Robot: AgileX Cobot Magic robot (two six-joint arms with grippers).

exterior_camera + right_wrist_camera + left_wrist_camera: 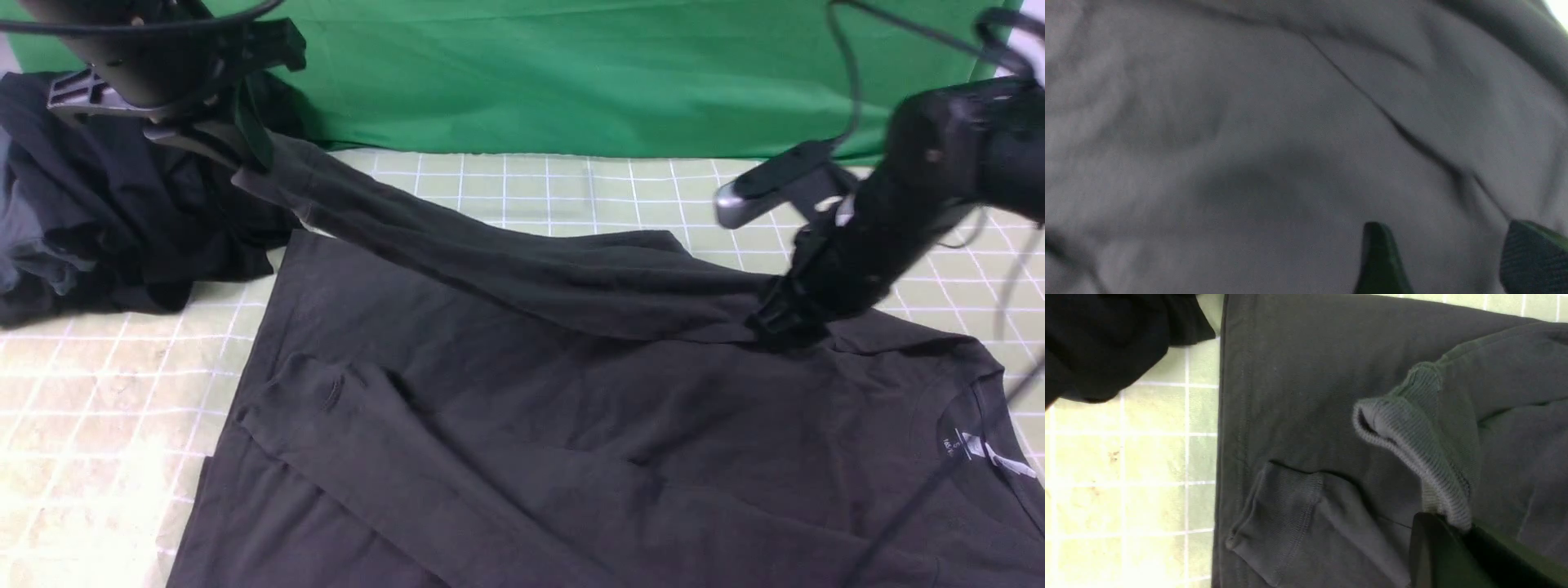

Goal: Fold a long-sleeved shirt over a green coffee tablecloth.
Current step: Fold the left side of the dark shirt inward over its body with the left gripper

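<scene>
I see the shirt [506, 425] lying flat on the tablecloth [82, 392] that covers the surface, with its collar [971, 408] to the right and its hem to the left. My left gripper [245, 151] is raised at the far left and pressed together on the ribbed cuff [1412, 449] of the far sleeve [490, 253]. That sleeve hangs in a long sag from there down to the shoulder. My right gripper [780, 322] is low at that shoulder with its tip against the fabric; in its wrist view the fingers [1380, 253] stand spread, with grey cloth close beyond them. The other sleeve [392, 457] lies folded across the body. A pile of dark clothes [106, 220] sits at the far left, beside the shirt's hem
</scene>
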